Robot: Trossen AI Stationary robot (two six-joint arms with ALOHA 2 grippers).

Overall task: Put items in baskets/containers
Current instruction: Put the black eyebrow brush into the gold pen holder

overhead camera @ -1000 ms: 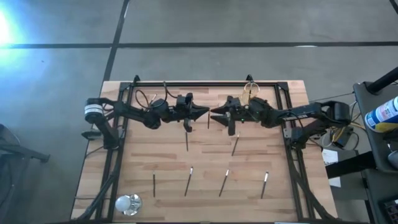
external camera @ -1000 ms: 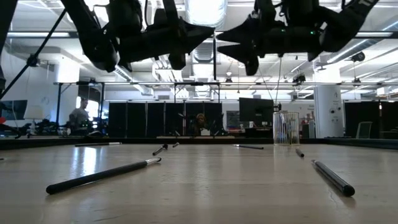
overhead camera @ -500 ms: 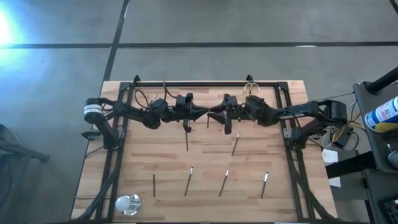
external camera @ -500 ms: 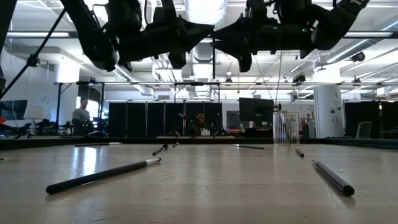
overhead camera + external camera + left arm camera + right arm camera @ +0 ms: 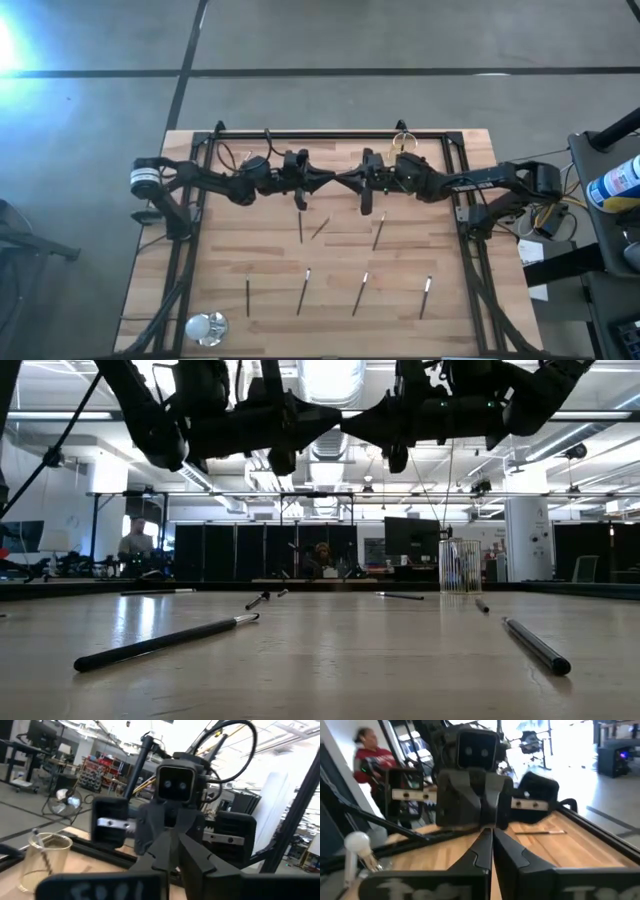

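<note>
Two hands meet tip to tip above the surface (image 5: 330,262): right hand (image 5: 343,182) closed, empty; left hand (image 5: 332,182) we cannot judge; sticks (image 5: 303,291) lie below; cup (image 5: 404,144) behind

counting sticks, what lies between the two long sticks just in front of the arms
A slanted stick lies between the left stick and the right stick; the high view shows it.

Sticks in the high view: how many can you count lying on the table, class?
7. A front row of four sticks; three more just below the arms. Others may be hidden under the arms or in the cup.
</note>
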